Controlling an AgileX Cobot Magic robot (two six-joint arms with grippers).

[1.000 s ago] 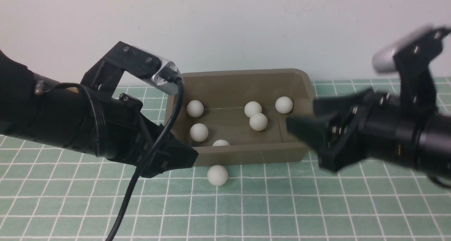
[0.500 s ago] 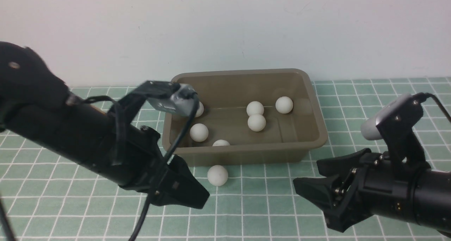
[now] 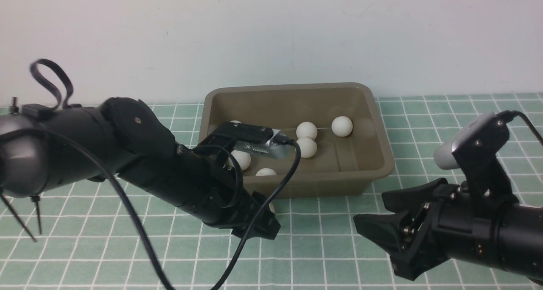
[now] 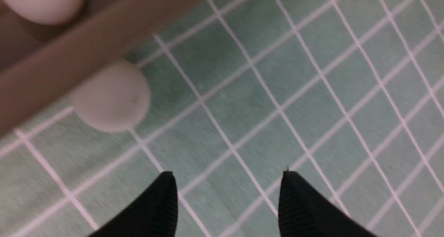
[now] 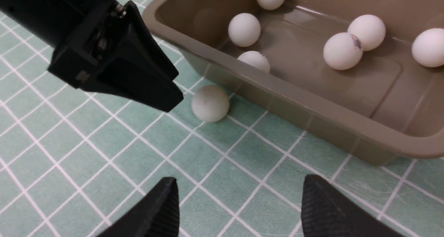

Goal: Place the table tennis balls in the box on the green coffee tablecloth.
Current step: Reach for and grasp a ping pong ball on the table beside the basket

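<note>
Seven table tennis balls show, all small, round and matte white. Six lie inside the box, an olive-brown tub with rounded corners and a rolled rim. The seventh is outside, on the green coffee tablecloth, near the box's long wall.

Within the tub, two balls sit close together, one of them bearing a small dark smudge-like print too fine to read. Another lies apart from this pair, towards the right end. The other three are loosely grouped towards the left end, one partly hidden behind the near rim. Soft grey shading rounds their undersides.

The outside ball looks plain and dusky in the right wrist view; in the left wrist view it is blurred and pinkish, with a faint darker spot. The front view shows only a sliver of it behind the left pincer, whose fingers are apart with nothing between them. The right pincer is also parted and holds nothing, above the white-gridded teal-green cloth.
</note>
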